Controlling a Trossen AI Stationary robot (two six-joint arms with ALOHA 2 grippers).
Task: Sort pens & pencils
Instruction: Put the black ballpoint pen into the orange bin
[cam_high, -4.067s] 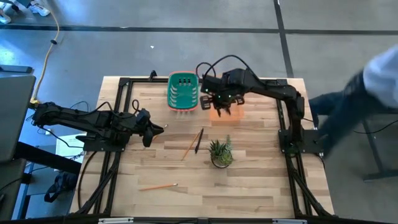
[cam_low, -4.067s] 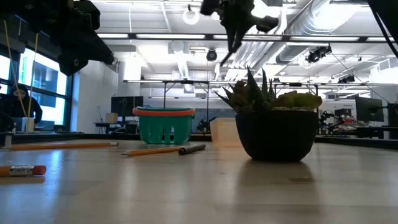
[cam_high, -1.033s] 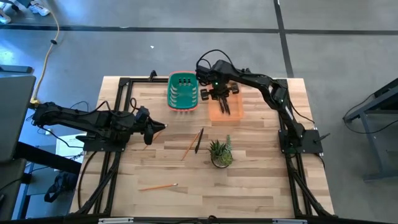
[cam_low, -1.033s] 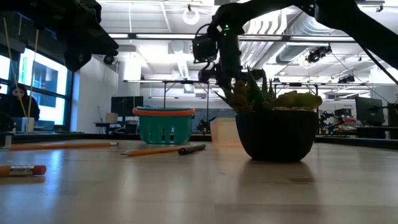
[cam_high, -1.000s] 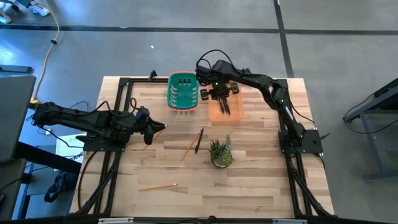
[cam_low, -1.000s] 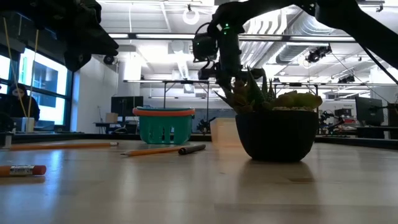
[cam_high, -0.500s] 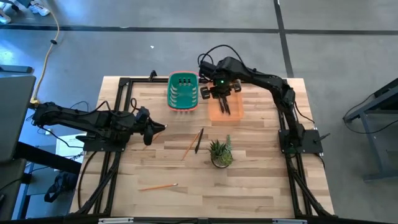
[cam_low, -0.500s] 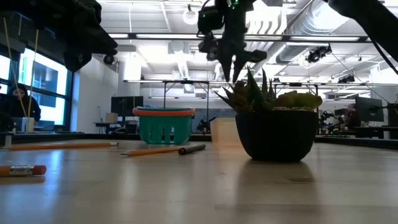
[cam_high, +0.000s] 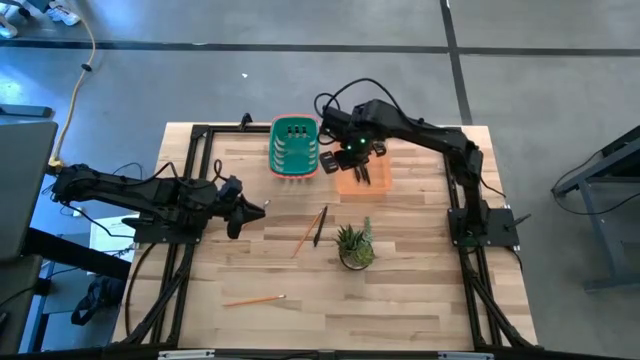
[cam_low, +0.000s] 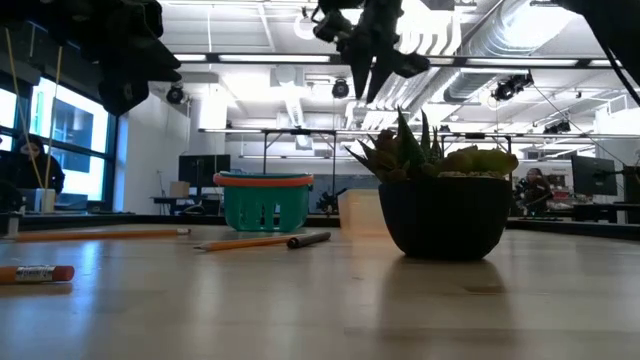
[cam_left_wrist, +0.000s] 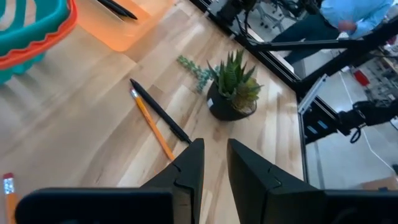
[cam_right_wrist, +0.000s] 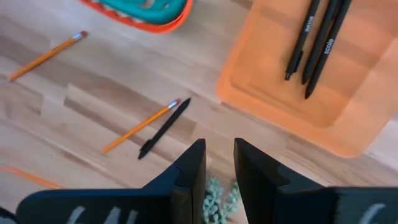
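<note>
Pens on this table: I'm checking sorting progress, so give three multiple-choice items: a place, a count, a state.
1. The sorted pens lie in: A teal basket; B orange tray; C plant pot.
2. Pens in that tray: A one; B three; C five.
3. The loose pen: A lies flat on the table; B leans on the basket; C stands in the pot.
Answers: B, they rest on the tray's floor; B, three dark sticks show there; A, it lies beside a pencil.
</note>
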